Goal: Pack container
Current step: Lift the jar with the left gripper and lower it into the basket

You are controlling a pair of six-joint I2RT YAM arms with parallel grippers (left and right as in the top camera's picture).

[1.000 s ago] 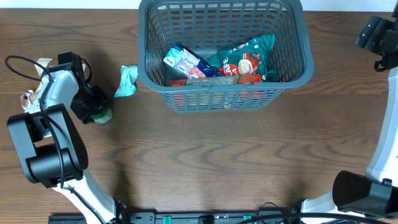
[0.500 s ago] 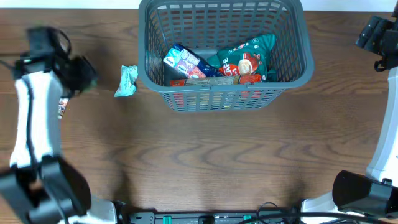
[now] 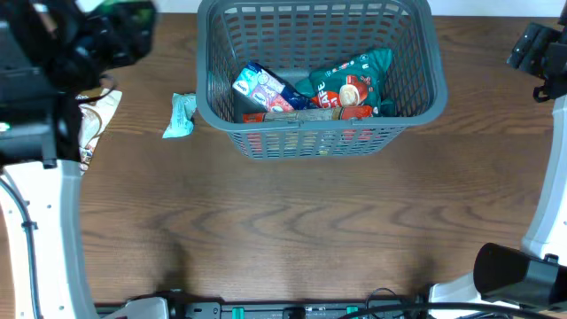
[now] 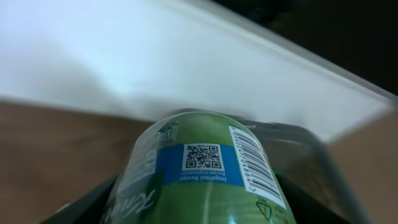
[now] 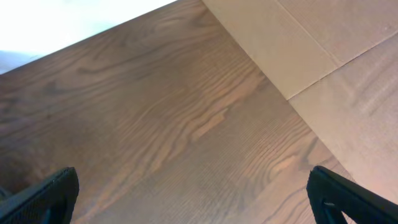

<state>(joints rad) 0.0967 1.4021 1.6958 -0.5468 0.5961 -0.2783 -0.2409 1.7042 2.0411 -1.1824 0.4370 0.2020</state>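
**Hazards**
- Watch the teal packet (image 3: pixel 182 115), flat on the table (image 3: pixel 292 230) just beside the left wall of the container (image 3: pixel 205 89). Likely to be swept aside on a low pass.
- Clear the thick rim before lowering. Risk of catching it and shoving the container, seated at far centre and already holding several packets (image 3: pixel 350 84).
- Treat the left gripper (image 3: pixel 115 27), raised at far left and clamped on the green jar (image 4: pixel 199 162), as the main hazard. Smooth round wall, so possible slip or roll on a fast swing. Blurred overhead; height not readable.

**Room**
- Use the bare wood across the near half.
- Avoid the printed packet (image 3: pixel 96 120) at the left edge.
- Leave the right gripper (image 5: pixel 196 196), jaws wide apart and holding nothing, parked far right, well apart from the container.
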